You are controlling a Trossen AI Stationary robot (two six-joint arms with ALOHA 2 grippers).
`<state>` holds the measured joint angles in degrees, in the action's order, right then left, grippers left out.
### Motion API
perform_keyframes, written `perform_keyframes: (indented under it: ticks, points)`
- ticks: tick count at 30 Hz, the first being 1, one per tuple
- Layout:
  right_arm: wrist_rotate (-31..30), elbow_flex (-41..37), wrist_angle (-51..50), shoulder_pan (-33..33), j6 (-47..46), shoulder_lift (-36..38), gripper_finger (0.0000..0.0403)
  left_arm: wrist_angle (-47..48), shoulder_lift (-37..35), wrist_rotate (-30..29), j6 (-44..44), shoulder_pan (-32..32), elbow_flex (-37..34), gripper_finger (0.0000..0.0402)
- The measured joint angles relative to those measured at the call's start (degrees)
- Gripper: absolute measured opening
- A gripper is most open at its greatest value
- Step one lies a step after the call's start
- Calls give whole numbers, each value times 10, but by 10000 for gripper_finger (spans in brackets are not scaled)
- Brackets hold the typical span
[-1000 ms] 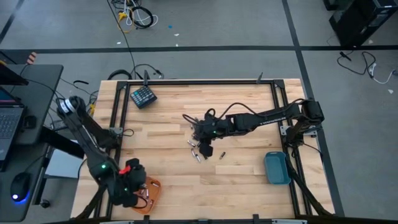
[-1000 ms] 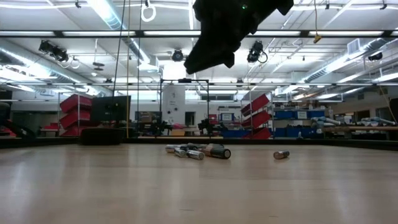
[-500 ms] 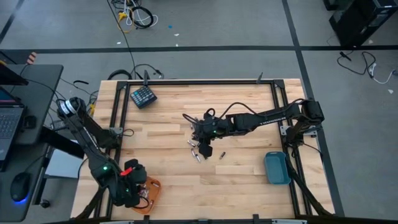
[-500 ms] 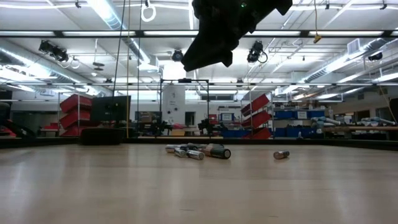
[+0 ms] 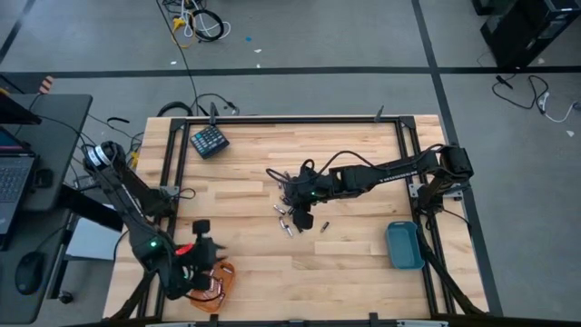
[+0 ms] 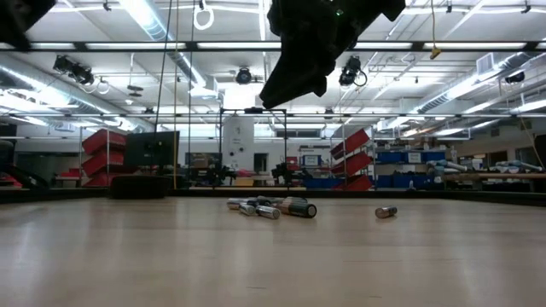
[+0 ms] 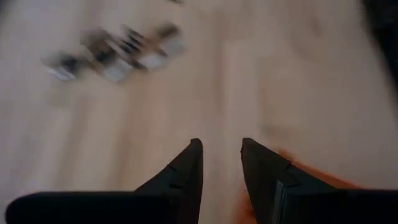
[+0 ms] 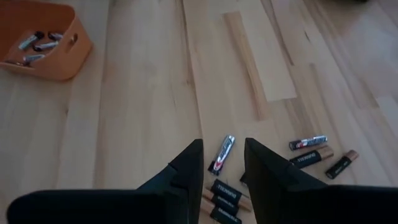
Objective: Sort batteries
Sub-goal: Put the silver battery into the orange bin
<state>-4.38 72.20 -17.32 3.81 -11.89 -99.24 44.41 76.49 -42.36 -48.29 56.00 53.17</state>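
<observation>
Item one — the batteries: we count a loose cluster near the middle of the wooden counter, with one cell lying apart just beside it. All lie flat on their sides. In the right wrist view we see several dark cells with pale lettering, too small for us to read; a silvery cell points its long axis slantwise up between the two fingers, while two copper-ended ones lie almost side by side, long axes nearly level. From the low view the cluster reads as a short row, long axes mostly across the picture.

Item two — the orange tray at the near left edge of the counter: we see a few cells already in it.

Item three: the blue tray, near the right edge.

Item four: the right gripper hangs above the cluster, fingers narrowly parted, nothing between them.

Item five: the left gripper sits just beside the orange tray, fingers narrowly apart and holding nothing.

Item six: a dark teal keypad block, far left corner.
</observation>
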Motion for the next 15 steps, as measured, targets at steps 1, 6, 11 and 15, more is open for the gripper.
perform_keyframes:
  ticks: [1,6,11,15]
  points:
    - [0,0,-2,0,0,0,103,11,0,-25,4,-4,0,108]
    - [-35,0,-6,-1,-18,0,103,93,0,-101,13,-28,0,108]
    - [-71,0,-13,-16,-30,0,103,155,-3,-169,13,-39,0,108]
    - [-61,0,2,-29,-25,-5,103,161,-31,-191,12,-39,-8,107]
